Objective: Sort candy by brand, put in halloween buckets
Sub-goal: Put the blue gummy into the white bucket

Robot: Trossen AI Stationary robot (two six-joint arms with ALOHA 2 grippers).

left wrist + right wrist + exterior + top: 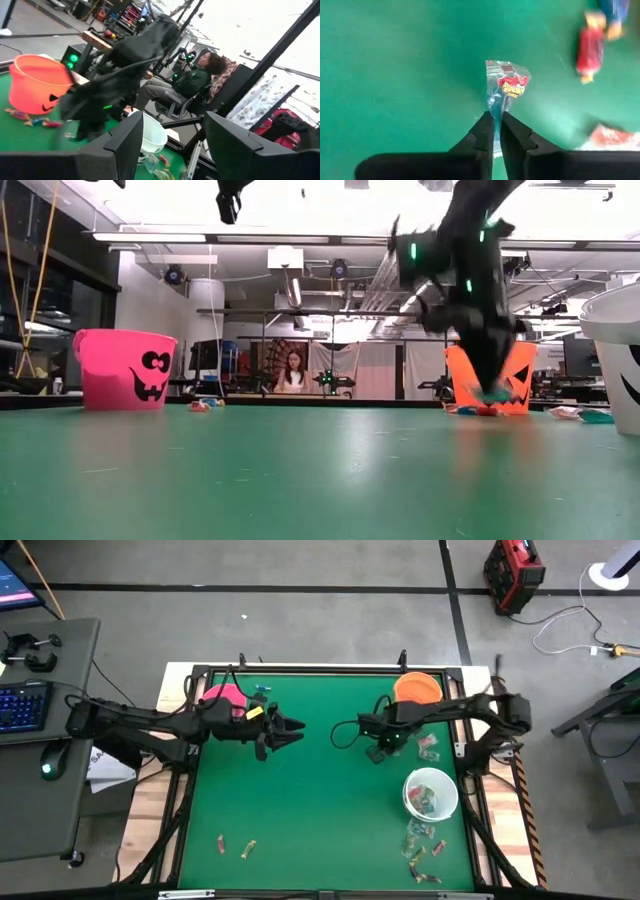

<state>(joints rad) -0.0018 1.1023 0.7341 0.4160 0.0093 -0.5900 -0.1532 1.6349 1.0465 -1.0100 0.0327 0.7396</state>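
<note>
Right gripper was pinched on clear gummy packet by its tail; body stuck out past the tips. It was moving fast. Left gripper hung apart, idle.

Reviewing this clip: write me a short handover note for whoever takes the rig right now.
Right gripper: shut on a clear gummy packet, down at the table in front of the orange bucket.
Left gripper: open, empty, raised near the pink bucket.
White bucket: at the right side, already holds some candy.
Loose candy: a few pieces near the orange bucket, a cluster below the white bucket, two at the near left.
Done: part of the sorting. What the pink and orange buckets hold cannot be seen.
Left: drop the held packet in its bucket, then sort the remaining pieces.
</note>
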